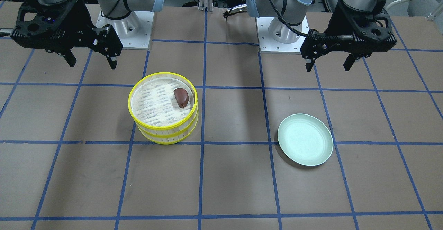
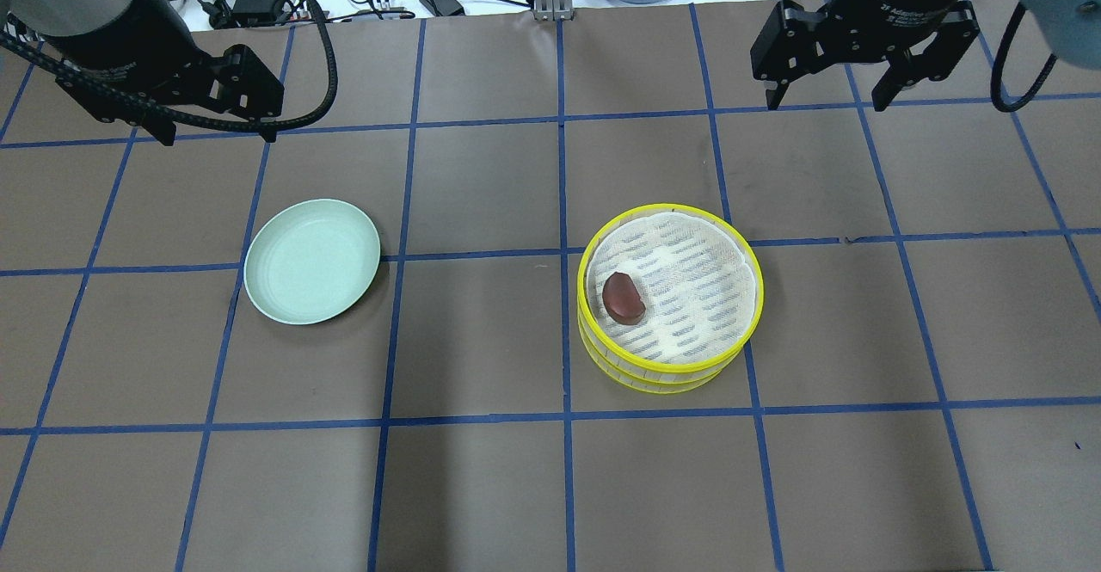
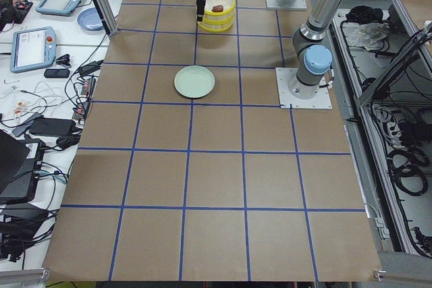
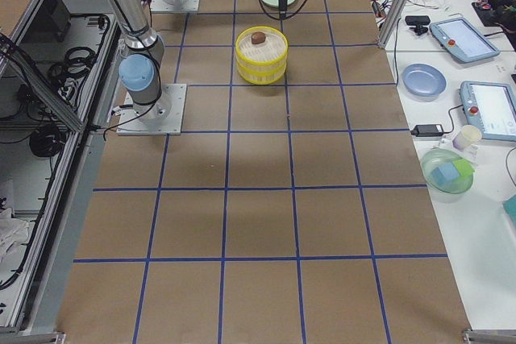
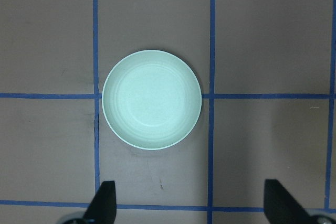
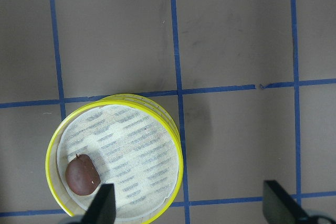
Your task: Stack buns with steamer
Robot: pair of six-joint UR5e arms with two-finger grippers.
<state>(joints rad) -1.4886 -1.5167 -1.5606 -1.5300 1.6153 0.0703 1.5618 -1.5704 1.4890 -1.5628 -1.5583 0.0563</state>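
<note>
We hold the left gripper (image 2: 215, 129) and right gripper (image 2: 826, 99) high, jaws apart and empty, likely to leave the stack free. The brown bun (image 2: 624, 298) lies near the rim in the top tier of the steamer (image 2: 667, 372). We cannot see the white bun, which is perhaps hidden in the tier beneath.

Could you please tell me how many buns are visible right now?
1: the brown bun lies in the steamer's top tier. Another may be hidden in the tier beneath.
</note>
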